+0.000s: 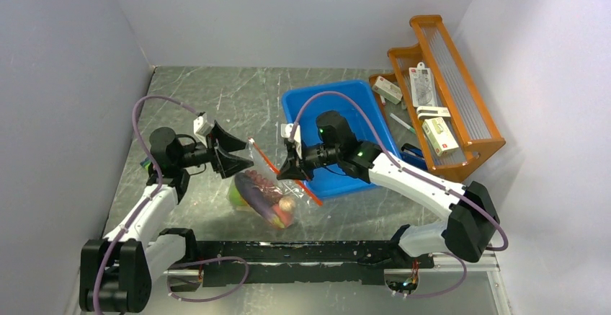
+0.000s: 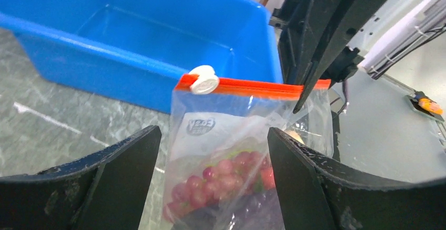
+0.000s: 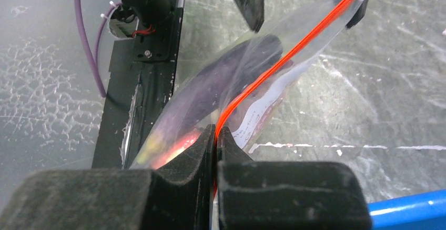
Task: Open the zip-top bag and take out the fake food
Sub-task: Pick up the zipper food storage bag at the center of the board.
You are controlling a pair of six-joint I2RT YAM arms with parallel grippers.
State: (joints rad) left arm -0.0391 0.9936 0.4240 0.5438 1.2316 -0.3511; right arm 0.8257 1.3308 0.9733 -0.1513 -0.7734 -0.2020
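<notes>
The zip-top bag [image 1: 268,194] hangs over the table, clear plastic with a red-orange zip strip [image 2: 257,87] and a white slider [image 2: 204,79] at one end. Fake food [image 1: 265,198] fills its lower part; dark red grapes [image 2: 210,180] show through the plastic. My right gripper [image 3: 216,131] is shut on the zip strip near its middle and holds the bag up. My left gripper [image 2: 213,131] stands open, level with the bag's upper half below the slider; its fingers [image 2: 302,177] do not touch the plastic. In the top view the left gripper [image 1: 247,158] faces the bag from the left.
A blue bin [image 1: 339,106] sits just behind the right gripper [image 1: 290,169]. At the back right a wooden rack [image 1: 468,106] carries small boxes. A black rail [image 1: 302,251] runs along the near table edge.
</notes>
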